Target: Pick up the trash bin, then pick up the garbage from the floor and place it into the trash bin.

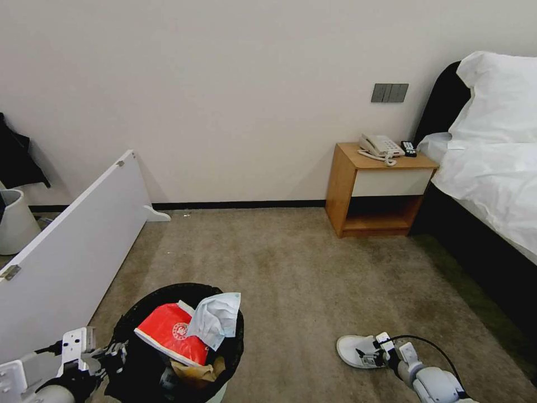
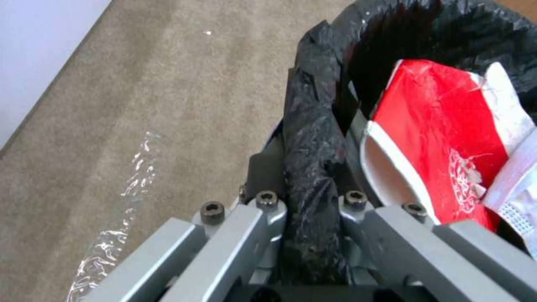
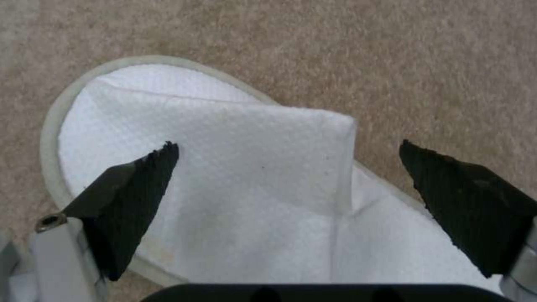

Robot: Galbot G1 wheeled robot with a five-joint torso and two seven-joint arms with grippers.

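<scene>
The trash bin point(image 1: 184, 287), lined with a black bag, is at the bottom left of the head view. It holds a red-white packet point(image 1: 170, 333), a pale-blue face mask and crumpled brown paper point(image 1: 193, 372). My left gripper point(image 1: 114, 354) is shut on the bin's rim. In the left wrist view its jaws point(image 2: 306, 184) pinch the folded black bag point(image 2: 313, 138) beside the packet point(image 2: 442, 138). A white slipper point(image 1: 352, 350) lies on the floor point(image 1: 291, 268) at the bottom right. My right gripper point(image 1: 370, 352) is open over it, its fingertips point(image 3: 288, 153) on either side of the slipper's strap point(image 3: 235, 134).
A white panel point(image 1: 72, 246) leans along the left, with a pale bucket point(image 1: 14, 221) behind it. A wooden nightstand point(image 1: 380, 190) with a phone and a bed point(image 1: 492, 184) stand at the right. A strip of clear plastic film point(image 2: 134, 176) lies on the carpet beside the bin.
</scene>
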